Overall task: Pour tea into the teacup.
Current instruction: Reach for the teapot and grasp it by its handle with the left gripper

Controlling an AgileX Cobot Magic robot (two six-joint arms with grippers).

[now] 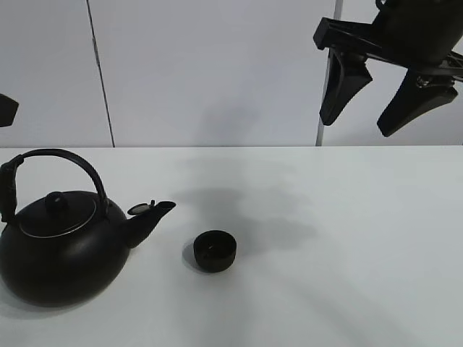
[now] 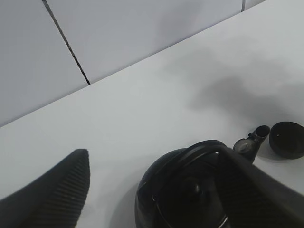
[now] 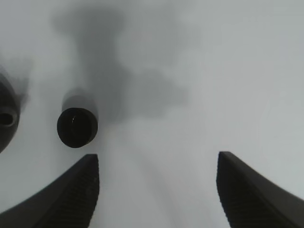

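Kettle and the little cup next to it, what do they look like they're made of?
Kettle: probably metal with a black semi-gloss coating; there is a soft sheen on its body and a bright metallic ring around the lid. Teacup: matte black with only a faint glint on the rim; it could be ceramic or cast iron, and the pictures can't settle which.

- We're in a robotics lab here: bare white counter (image 1: 347, 238).
- Behind it, plain pale wall panels (image 1: 217, 72) split by a dark seam (image 1: 101, 72).
- The black right end effector (image 1: 358, 124) hangs overhead.
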